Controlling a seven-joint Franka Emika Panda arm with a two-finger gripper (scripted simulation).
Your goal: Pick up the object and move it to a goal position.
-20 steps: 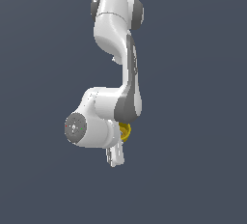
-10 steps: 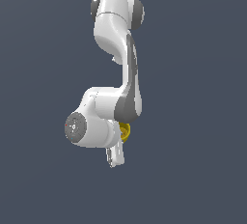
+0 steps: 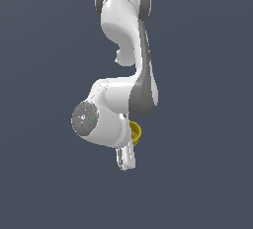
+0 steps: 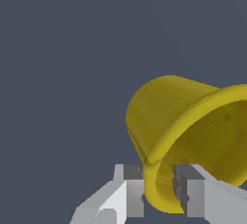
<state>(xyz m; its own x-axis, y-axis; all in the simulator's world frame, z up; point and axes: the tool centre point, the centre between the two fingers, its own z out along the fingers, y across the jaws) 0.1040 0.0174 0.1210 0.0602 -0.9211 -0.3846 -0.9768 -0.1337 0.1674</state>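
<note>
Gripping the rim of a tilted yellow cup [image 4: 173,117] between two nearly closed fingers [image 4: 132,189], the white robot arm's [image 3: 126,50] hand [image 4: 159,191] held it aloft against a plain dark background.

The white Panda arm [image 3: 126,70] folds downward at frame centre; its grey-fingered gripper [image 4: 158,189] pinches a rim.

The yellow cup [image 4: 193,131] is rendered as smooth, matt plastic, faintly mottled inside. The gripper [image 4: 158,191] fingers [image 4: 132,189] are shown in flat, matt grey and white. The arm [image 3: 123,40] shell is given a smooth, softly glossy white finish with dark grey joints.
</note>
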